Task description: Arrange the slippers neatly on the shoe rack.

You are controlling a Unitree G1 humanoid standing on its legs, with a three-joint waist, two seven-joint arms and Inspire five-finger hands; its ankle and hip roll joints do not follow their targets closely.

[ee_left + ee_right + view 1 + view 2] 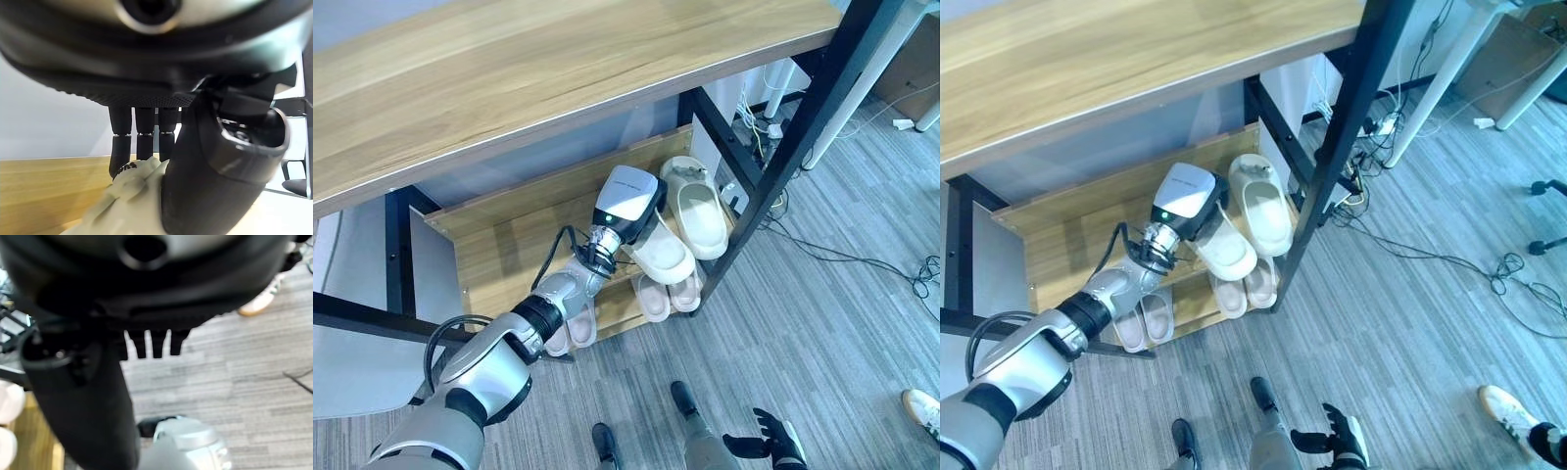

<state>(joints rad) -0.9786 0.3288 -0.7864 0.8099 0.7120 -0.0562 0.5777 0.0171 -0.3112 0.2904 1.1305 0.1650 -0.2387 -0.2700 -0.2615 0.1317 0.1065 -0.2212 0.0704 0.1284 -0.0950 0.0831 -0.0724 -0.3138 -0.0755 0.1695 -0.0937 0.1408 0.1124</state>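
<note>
left hand (625,204) fingers (146,139) curled round cream slipper (661,253) on shoe rack (499,245) shelf | 2nd cream slipper (697,208) just beside | right hand (773,438) low over floor, fingers straight

An office or lab: grey carpet tiles (822,323), a wooden shoe rack (499,245), white desk legs (1435,88), loose cables (1430,259) and a power strip (773,129) on the floor

Matt, pale wood-grain shoe rack (499,230) with black metal frame; cream slippers (700,211) look like smooth, soft foam; floor (822,323) is ribbed grey carpet.
</note>
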